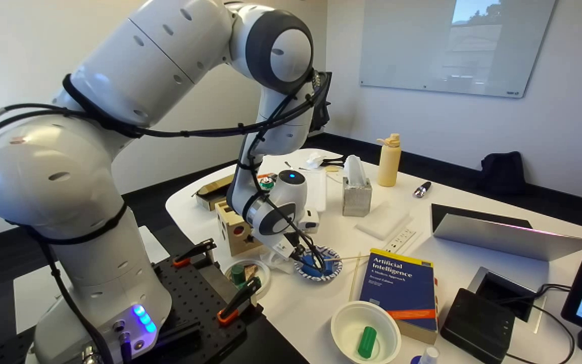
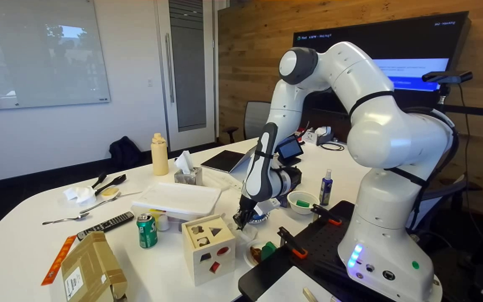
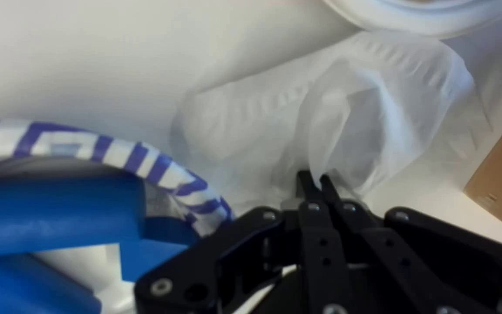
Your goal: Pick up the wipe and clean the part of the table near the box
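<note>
The pick-up seemed all but done: the jaws stood almost fully together on a fold of the thin white wipe (image 3: 251,124), the rest of which lay loosely on the bench (image 1: 296,308), in from the edge by the robot's base (image 2: 388,251), between the striped bowl (image 3: 129,155) and the wooden shape-sorting box (image 2: 199,268), probably the box meant. The next move called for a firm hold and a low wiping stroke beside that box, along the same edge towards the bench's rounded corner, with care not to snag the white plate (image 3: 442,27) just beside the wipe.
</note>
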Tool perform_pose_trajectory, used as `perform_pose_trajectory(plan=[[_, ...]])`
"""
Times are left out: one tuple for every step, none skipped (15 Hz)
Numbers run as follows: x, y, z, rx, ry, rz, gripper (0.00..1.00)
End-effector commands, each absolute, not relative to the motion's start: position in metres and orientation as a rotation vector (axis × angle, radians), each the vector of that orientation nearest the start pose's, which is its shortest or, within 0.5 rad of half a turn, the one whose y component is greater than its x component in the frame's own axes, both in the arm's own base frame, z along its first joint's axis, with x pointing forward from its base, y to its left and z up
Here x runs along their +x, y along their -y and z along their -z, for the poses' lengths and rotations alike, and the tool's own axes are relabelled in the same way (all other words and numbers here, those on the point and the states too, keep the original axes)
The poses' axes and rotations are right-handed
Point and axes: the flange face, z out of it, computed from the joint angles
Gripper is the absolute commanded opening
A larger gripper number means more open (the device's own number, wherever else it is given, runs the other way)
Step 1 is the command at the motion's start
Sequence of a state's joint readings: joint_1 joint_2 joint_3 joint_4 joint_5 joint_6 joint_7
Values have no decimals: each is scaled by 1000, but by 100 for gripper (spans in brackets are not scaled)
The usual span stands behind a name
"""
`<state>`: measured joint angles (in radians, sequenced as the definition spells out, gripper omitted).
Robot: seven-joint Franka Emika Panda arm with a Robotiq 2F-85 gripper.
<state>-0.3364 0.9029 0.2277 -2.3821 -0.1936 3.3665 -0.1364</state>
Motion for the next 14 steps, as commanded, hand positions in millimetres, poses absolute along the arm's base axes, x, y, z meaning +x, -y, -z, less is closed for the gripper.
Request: perform_pose_trajectory(plan=[[429,-12,19,-2886,267,223,0],[428,-15,20,-2860,282,193,0],[426,-18,21,-2842,290,169,0],[424,-21,22,-2821,297,129,0],[421,-25,21,-2787,309,85,0],[418,-27,22,-2782,299,24,0],[415,-28,21,-2775,280,-32,0],[412,-27,21,-2783,258,-86,0],[411,-26,20,-2795,227,-130,0],[412,-24,18,-2813,194,-155,0],[414,-23,15,-2834,164,-166,0],[415,-22,12,-2863,138,-162,0],[417,-21,11,-2886,131,-150,0],[419,-21,9,-2909,134,-141,0]])
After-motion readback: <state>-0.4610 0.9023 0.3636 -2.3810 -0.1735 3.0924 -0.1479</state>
